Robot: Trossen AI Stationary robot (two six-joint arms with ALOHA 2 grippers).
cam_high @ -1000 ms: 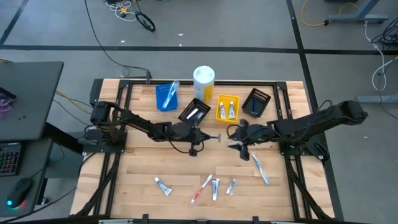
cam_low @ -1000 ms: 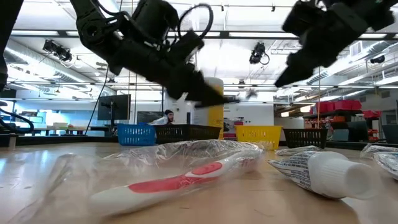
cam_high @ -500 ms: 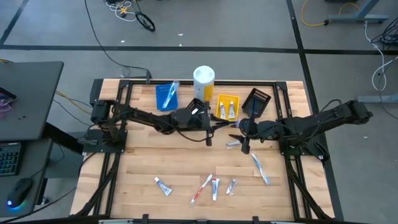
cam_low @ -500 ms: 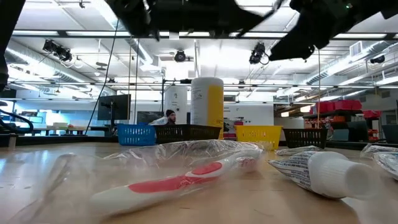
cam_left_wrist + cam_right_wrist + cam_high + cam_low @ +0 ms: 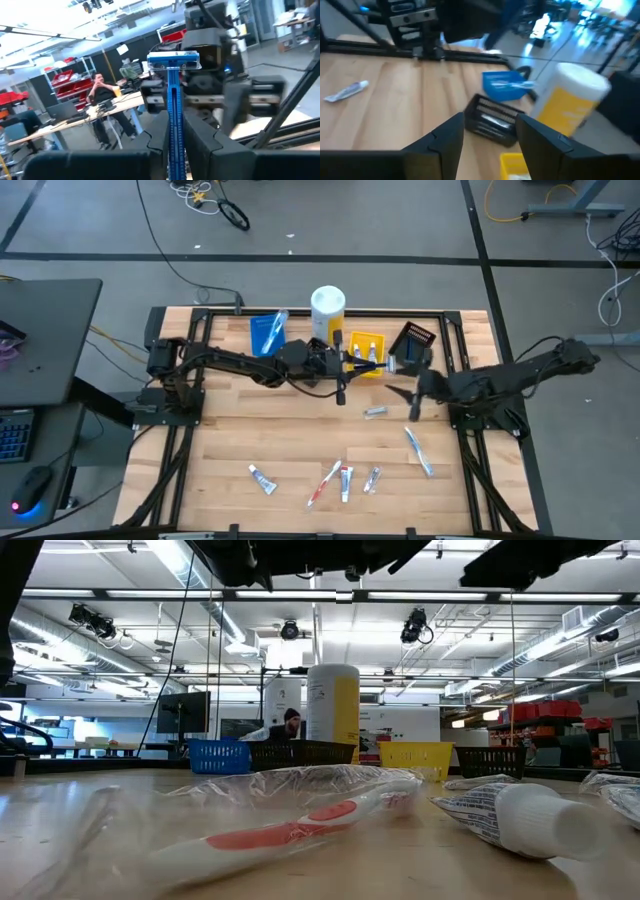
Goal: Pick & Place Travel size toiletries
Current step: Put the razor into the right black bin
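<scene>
Left gripper (image 5: 175,145) clamping blue razor (image 5: 173,100) — seemingly near yellow bin (image 5: 366,356)

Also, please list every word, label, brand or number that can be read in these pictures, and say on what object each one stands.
None can be read.
White-and-yellow cylinder: small dark print on the white side, too small to read.
Tube in the low view: dark print near its crimped end, blurred.
Red toothbrush in clear wrap: no text visible.
Blue razor in the left gripper: no marking visible.
</scene>
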